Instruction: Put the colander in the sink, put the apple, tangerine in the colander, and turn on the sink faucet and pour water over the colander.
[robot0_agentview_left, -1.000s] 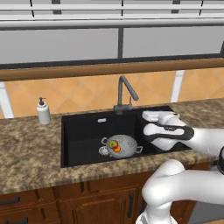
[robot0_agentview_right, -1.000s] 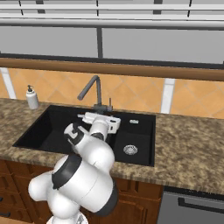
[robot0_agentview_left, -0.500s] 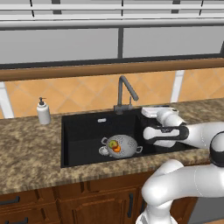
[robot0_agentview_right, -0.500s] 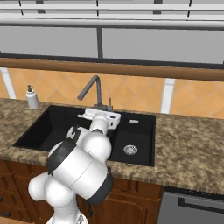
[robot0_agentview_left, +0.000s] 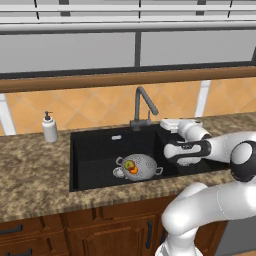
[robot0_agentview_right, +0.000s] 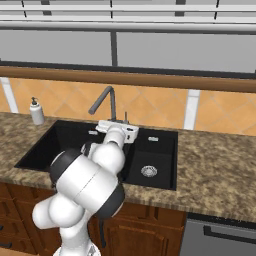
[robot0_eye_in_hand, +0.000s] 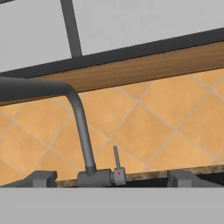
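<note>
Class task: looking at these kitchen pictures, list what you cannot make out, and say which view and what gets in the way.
- Right base view: the colander's place in the sink is hidden by the arm.
- Hand view: the faucet spout's end is cut off by the left edge.
- Left base view: colander holes too small.

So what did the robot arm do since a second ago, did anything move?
Only the arm moved. Its open gripper crept closer to the sink faucet, and the elbow rose higher. It took hold of nothing. The colander stayed in the sink with the apple and tangerine inside, no water is running, and the soap bottle did not move.
</note>
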